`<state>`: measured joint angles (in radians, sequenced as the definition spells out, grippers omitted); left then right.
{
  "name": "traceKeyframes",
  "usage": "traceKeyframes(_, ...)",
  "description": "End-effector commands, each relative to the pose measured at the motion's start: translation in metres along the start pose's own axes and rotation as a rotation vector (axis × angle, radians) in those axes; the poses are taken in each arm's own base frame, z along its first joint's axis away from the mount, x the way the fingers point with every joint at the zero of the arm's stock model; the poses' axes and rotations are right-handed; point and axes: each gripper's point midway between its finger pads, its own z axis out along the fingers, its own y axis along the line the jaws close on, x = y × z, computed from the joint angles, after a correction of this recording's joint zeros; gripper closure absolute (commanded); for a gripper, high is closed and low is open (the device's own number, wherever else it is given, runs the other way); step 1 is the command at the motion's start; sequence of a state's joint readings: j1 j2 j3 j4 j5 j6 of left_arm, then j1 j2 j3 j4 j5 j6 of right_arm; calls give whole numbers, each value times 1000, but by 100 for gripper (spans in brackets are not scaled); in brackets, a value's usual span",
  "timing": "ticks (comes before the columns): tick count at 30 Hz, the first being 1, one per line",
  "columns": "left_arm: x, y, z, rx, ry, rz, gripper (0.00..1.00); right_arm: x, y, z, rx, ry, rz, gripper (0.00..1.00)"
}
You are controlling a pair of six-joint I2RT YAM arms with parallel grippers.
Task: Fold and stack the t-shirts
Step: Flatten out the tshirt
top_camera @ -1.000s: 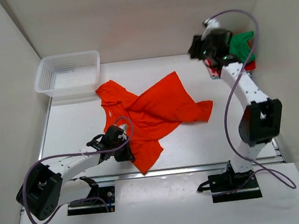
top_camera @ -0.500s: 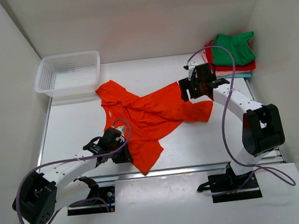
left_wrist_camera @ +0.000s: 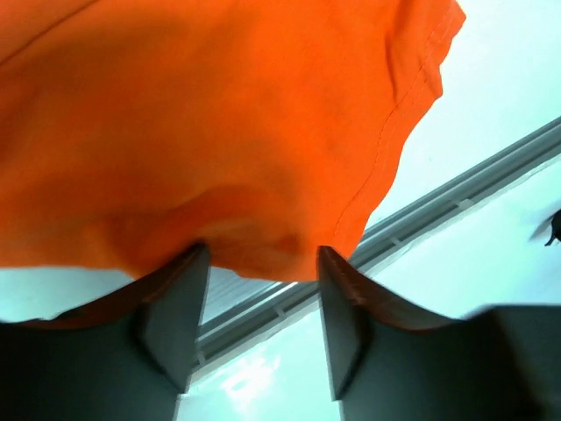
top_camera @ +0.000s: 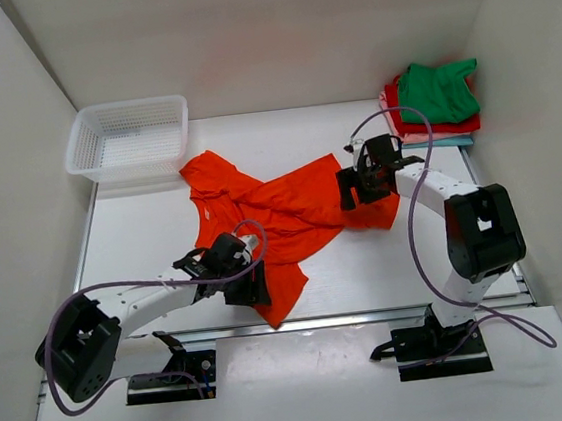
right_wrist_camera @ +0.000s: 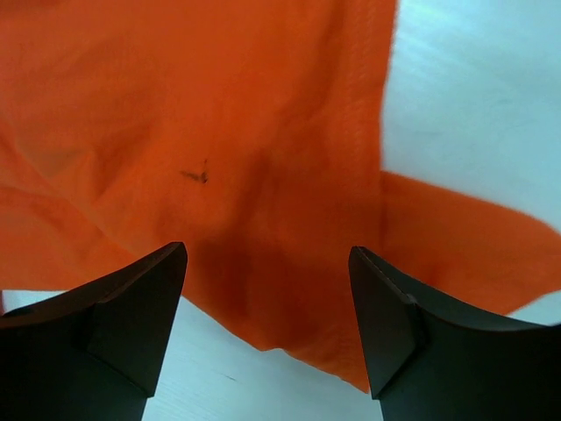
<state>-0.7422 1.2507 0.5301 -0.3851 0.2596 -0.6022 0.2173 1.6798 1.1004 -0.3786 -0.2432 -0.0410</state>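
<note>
A bright orange t-shirt [top_camera: 292, 214] lies crumpled and spread across the middle of the table. My left gripper [top_camera: 256, 284] sits at its near lower hem. In the left wrist view the left gripper [left_wrist_camera: 261, 254] is open, the orange hem [left_wrist_camera: 263, 175] resting at its fingertips and dipping between the fingers, with the metal rail and table showing below it. My right gripper [top_camera: 354, 188] hovers over the shirt's right side. Seen from the right wrist, the right gripper [right_wrist_camera: 267, 254] is open, with orange cloth [right_wrist_camera: 263, 158] below it. Folded t-shirts [top_camera: 437, 94], green on top of red, pink and light blue, are stacked at the back right.
A white mesh basket [top_camera: 127, 106] stands at the back left corner. A metal rail [top_camera: 372, 313] runs along the table's near edge. White walls close in the left, back and right sides.
My left gripper has opened and let go of the orange hem. My right arm swung from the stack at the back right down to the shirt's right side.
</note>
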Motion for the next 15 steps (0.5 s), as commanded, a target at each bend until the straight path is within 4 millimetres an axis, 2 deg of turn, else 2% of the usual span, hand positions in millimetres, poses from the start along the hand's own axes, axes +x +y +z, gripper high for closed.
traceKeyframes(1,-2,-10,-11,25,-7,23,33,6,9,4,-37,11,19,29)
traceKeyframes(3,5,-7,-9,21,17,17,32,5,9,4,-41,5,29,29)
traceKeyframes(5,13,-1,-1,-3,47,24,24,3,8,2,-39,-5,35,29)
traceKeyframes(6,20,0,1,-6,74,31,23,1,9,0,-42,-13,31,28)
traceKeyframes(9,29,10,18,-67,131,57,34,-2,5,1,-30,-17,31,27)
traceKeyframes(11,30,12,25,-81,157,66,65,-4,2,2,-22,-17,24,25)
traceKeyframes(12,30,18,29,-106,174,73,99,-1,0,9,-19,3,27,25)
traceKeyframes(15,19,32,20,-172,142,84,100,8,-3,26,-20,62,26,24)
